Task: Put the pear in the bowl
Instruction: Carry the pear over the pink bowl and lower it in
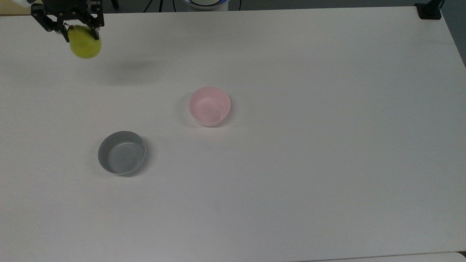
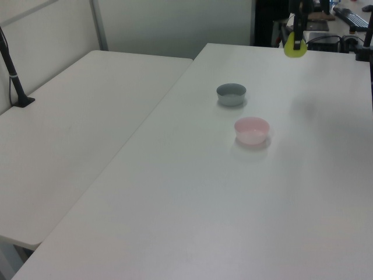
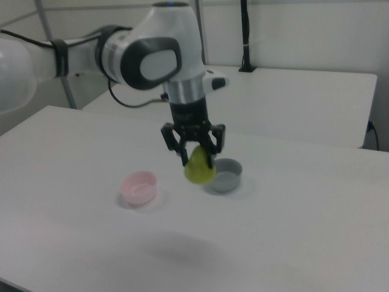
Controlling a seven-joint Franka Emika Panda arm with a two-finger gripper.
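Note:
The yellow-green pear (image 1: 86, 46) hangs high above the table at the top view's far upper left, with my gripper (image 1: 81, 32) shut on its upper part. In the right view the pear (image 3: 200, 168) is held in the air by the gripper (image 3: 197, 157), in front of the grey bowl. In the left view the pear (image 2: 294, 46) hangs over the table's far end. The pale pink bowl (image 1: 209, 106) stands empty near the table's middle, well to the top view's right of the pear and lower; the pink bowl (image 3: 139, 187) (image 2: 252, 130) has nothing in it.
An empty grey bowl (image 1: 122, 152) stands to the top view's lower left of the pink bowl. A black clamp (image 1: 429, 11) sits at the table's far upper right corner. A second white table (image 2: 76, 122) adjoins in the left view, with a black post (image 2: 14, 79) on it.

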